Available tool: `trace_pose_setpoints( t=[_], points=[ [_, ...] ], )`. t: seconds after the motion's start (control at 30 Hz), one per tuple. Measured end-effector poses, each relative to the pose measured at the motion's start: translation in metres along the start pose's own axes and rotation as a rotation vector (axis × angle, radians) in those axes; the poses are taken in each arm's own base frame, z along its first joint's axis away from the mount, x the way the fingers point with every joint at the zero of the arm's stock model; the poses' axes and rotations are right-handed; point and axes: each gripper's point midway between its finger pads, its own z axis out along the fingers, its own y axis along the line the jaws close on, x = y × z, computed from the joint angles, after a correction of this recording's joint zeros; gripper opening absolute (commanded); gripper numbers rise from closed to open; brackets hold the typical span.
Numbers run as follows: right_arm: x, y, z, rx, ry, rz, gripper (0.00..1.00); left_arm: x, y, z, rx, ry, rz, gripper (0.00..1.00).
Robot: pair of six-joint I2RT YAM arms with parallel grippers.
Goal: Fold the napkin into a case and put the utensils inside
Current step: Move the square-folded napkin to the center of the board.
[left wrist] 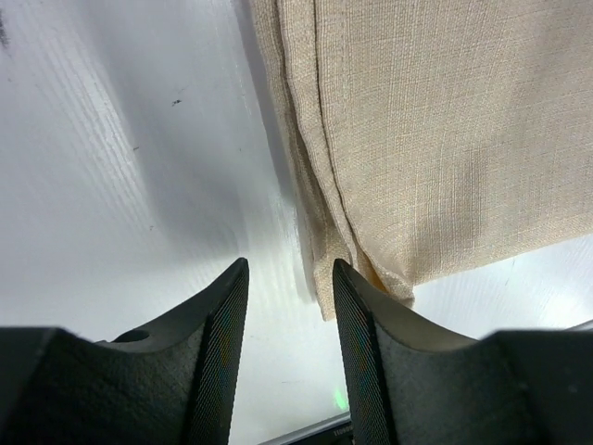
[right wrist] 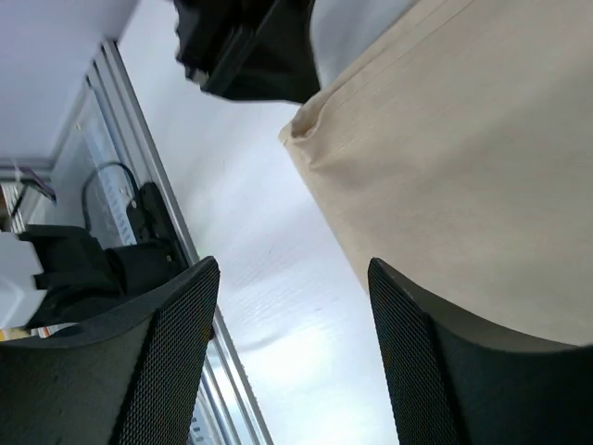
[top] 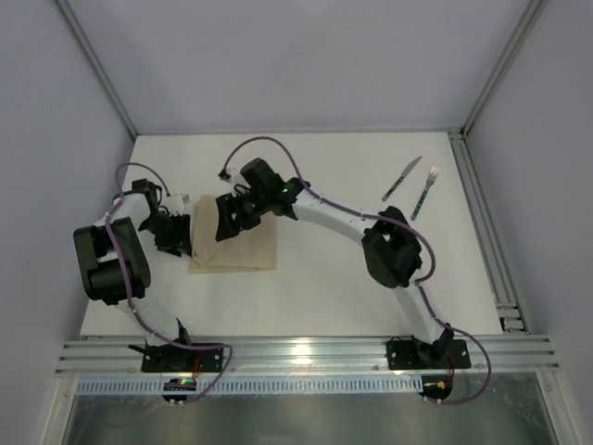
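Looking down, we've got the folded napkin (top: 243, 252) left of centre on the table (top: 352, 278), knife (top: 401, 179) and fork (top: 425, 192) close together at the far right. Our left gripper (left wrist: 290, 269) sits at its left edge, narrowly parted and empty; our right gripper (right wrist: 292, 267) hangs over it, spread wide.

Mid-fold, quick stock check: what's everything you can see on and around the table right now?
napkin: one, beige, folded, left-centre of the table
knife: one, silver with a dark green handle, far right of the table
fork: one, same colours, just right of the knife, not touching it
table: one, white
rail: one, silver, along the table's near edge
left end effector: one, black, open, at the napkin's left edge
right end effector: one, black, open, over the napkin's middle
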Motion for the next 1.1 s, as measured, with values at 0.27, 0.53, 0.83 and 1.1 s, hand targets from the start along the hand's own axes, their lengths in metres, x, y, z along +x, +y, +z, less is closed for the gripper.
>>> trace_pose_setpoints(
  t=[0.27, 0.53, 0.83, 1.1],
  points=[
    [-0.103, -0.122, -0.153, 0.212, -0.358, 0.122, 0.59, 0.000, 0.006, -0.009, -0.051, -0.009, 0.007, 0.47],
    [-0.039, -0.238, -0.102, 0.268, -0.224, 0.358, 0.60, 0.002, 0.006, -0.020, -0.084, -0.017, 0.012, 0.48],
    [-0.037, -0.215, -0.065, 0.154, -0.215, 0.406, 0.41, 0.018, 0.004, -0.016, -0.081, 0.020, 0.001, 0.49],
    [-0.034, -0.230, -0.053, 0.145, -0.241, 0.498, 0.04, 0.023, 0.000, -0.022, -0.081, 0.019, 0.005, 0.49]
  ],
)
